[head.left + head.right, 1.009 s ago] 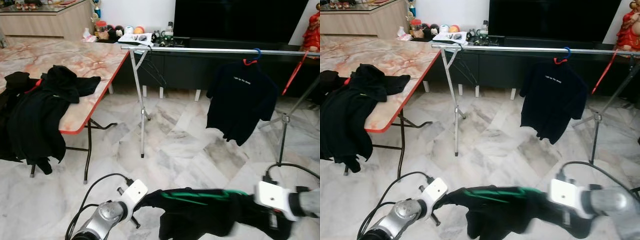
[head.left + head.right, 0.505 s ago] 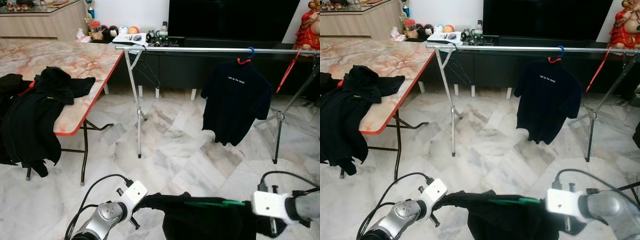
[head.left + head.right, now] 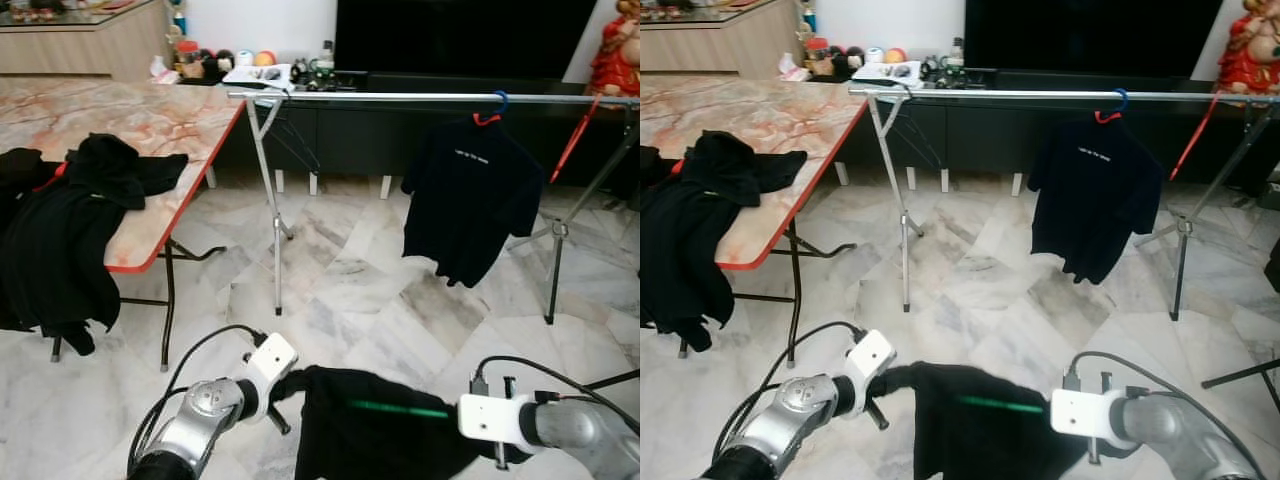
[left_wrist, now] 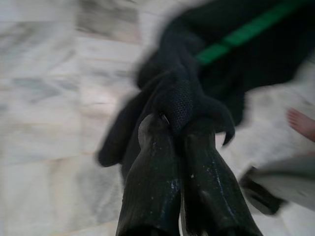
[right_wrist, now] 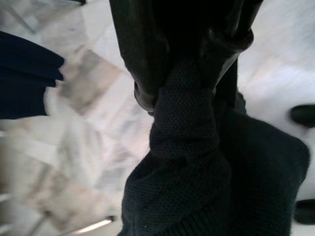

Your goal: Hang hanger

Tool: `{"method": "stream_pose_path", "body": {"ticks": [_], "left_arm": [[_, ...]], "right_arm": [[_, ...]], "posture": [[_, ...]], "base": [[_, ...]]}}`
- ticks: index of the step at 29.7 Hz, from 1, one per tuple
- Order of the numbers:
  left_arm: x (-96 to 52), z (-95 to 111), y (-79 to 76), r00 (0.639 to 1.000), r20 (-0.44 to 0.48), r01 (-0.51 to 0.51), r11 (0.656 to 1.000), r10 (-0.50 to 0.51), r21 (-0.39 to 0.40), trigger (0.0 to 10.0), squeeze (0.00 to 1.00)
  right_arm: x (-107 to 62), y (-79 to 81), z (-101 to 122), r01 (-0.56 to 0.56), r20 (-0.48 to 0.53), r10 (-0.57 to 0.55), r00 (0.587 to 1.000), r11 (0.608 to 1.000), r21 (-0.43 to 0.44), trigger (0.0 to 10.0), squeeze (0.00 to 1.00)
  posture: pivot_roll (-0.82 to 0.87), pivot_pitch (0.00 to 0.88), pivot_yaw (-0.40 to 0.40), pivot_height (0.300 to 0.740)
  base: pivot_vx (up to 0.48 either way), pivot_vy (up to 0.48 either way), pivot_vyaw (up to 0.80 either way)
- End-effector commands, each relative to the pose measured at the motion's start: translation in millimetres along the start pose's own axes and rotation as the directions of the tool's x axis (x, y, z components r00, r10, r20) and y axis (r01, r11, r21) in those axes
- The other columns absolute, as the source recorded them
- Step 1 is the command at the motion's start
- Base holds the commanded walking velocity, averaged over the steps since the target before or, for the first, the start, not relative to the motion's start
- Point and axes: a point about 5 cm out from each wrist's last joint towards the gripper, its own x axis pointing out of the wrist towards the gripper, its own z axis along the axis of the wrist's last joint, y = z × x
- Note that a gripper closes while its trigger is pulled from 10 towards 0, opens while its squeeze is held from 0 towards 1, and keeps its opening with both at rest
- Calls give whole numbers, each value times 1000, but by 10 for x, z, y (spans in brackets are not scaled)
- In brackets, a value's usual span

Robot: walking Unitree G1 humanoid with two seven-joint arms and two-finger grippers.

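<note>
From the head camera, a black knitted garment (image 3: 375, 425) on a bright green plastic hanger (image 3: 398, 409) is stretched low and near between the two silver arms, over the pale marbled tile floor (image 3: 340, 290). The left gripper (image 3: 283, 385) pinches the garment's left shoulder and the right gripper (image 3: 452, 425) is buried in the cloth on the right. Farther off, a long silver metal clothes rail (image 3: 400, 98) on thin tripod legs crosses the room from left to right. A black T-shirt with small white lettering (image 3: 472, 198) hangs from the rail's right part on a blue and red hanger (image 3: 488, 112), and a bare dark wire hanger (image 3: 298, 140) dangles near the rail's left end. On the left stands a folding table with a marbled top and red edge (image 3: 160, 130), with a heap of black clothes (image 3: 85, 215) spilling over its near edge. A dark low cabinet (image 3: 370, 130) runs along the far wall behind the rail.

In the left wrist view, the two black fingers (image 4: 152, 182) are pressed together on a bunched fold of the black garment, the green hanger bar running just beyond it.

In the right wrist view, the black fingers (image 5: 142, 59) clamp a twisted rope of the same knit, which hangs over the marbled floor.
</note>
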Motion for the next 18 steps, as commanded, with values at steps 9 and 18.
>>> {"method": "stream_pose_path", "body": {"ticks": [9, 18], "left_arm": [[-92, 207, -227, 972, 18, 234, 972, -234, 26, 0, 0], [-117, 616, -362, 934, 170, 316, 949, -314, 17, 0, 0]], "right_arm": [[156, -20, 211, 98, 116, -117, 986, 982, 161, 0, 0], [287, 164, 325, 18, 166, -53, 985, 978, 207, 0, 0]], "posture": [[63, 72, 32, 740], [66, 73, 32, 740]], "base": [[0, 0, 0], [0, 0, 0]]}}
